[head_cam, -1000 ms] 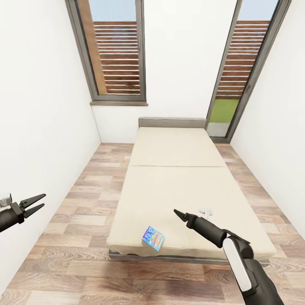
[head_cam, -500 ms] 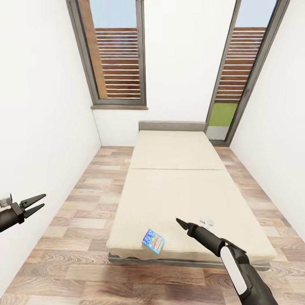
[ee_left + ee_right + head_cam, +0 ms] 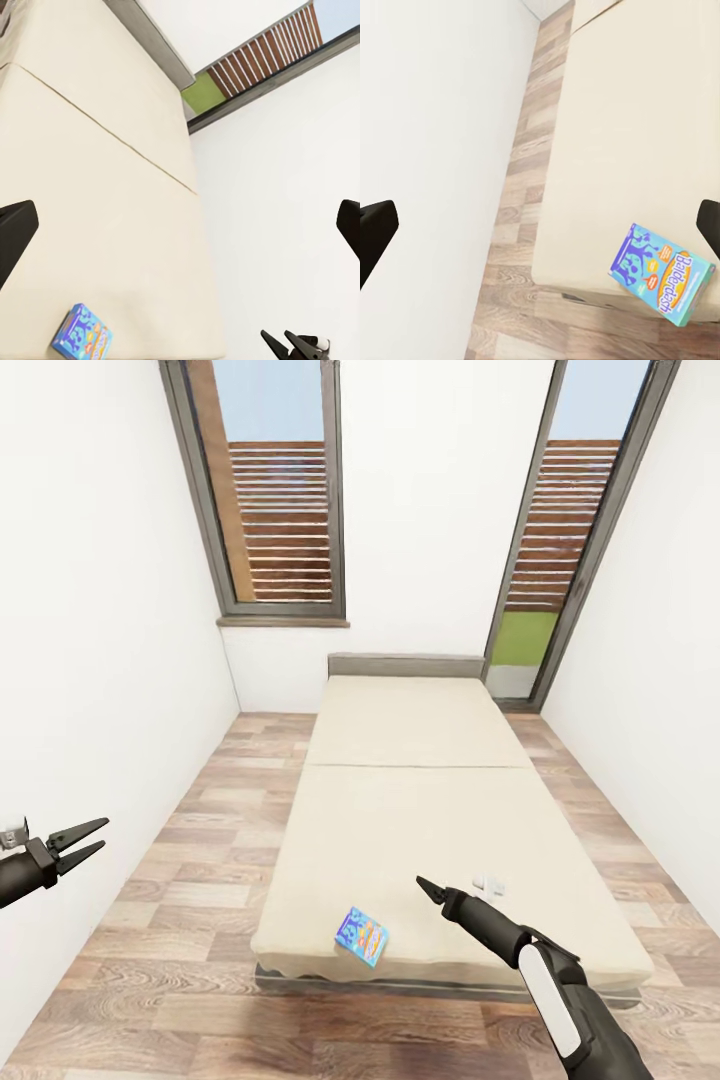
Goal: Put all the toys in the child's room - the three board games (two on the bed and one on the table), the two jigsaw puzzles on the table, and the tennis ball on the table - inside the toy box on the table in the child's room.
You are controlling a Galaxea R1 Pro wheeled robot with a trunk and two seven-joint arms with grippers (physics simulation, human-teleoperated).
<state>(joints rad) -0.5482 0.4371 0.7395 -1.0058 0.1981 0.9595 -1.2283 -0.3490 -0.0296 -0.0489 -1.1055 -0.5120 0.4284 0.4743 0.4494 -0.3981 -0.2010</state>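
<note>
A small blue board game lies flat on the beige bed, close to its near edge. It also appears in the left wrist view and the right wrist view. My right gripper hovers over the bed's near end, a little right of the blue box and apart from it, open and empty. My left gripper hangs open over the floor by the left wall, holding nothing. The table, toy box, jigsaw puzzles and tennis ball are out of view.
The small white object just right of my right gripper is part of my right arm. Wood-plank floor runs along both sides of the bed. White walls close in left and right, with tall grey-framed windows behind the headboard.
The whole picture has slid downward, so the camera moved. My right arm sits slightly lower in the picture over the bed's near end. The blue box and left gripper are unchanged.
</note>
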